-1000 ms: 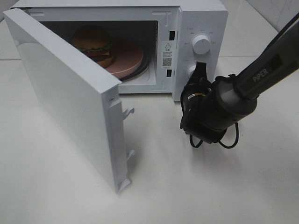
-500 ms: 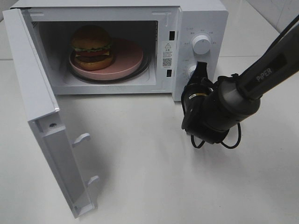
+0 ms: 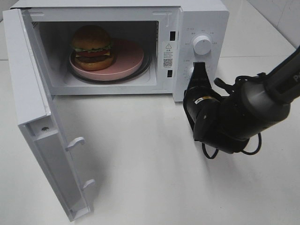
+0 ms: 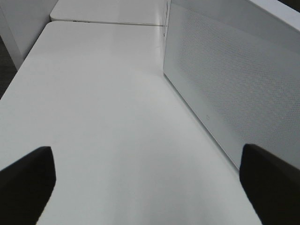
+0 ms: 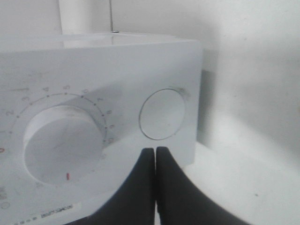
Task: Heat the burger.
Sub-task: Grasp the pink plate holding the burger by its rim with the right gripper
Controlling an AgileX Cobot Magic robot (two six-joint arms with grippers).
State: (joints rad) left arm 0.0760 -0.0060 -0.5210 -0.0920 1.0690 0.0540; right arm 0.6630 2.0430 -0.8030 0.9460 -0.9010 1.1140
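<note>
Burger, high view: the burger sits on a pink plate inside the open microwave, which stands at the far edge of the tabletop.
Door, high view: the door hangs wide open on its left hinge, reaching toward the tabletop's near left corner.
Right gripper, high view: the right gripper points at the control panel just below the upper dial, jaws pressed together and holding nothing.
Left gripper, left wrist view: the left gripper hovers over the tabletop with its dark fingers spread wide apart and nothing between them. The door's perforated panel runs alongside.
Right gripper, right wrist view: the black fingertips meet tightly in front of the microwave's panel. They lie between a numbered dial and a round button, nearer the button. Whether they touch the panel cannot be told.
</note>
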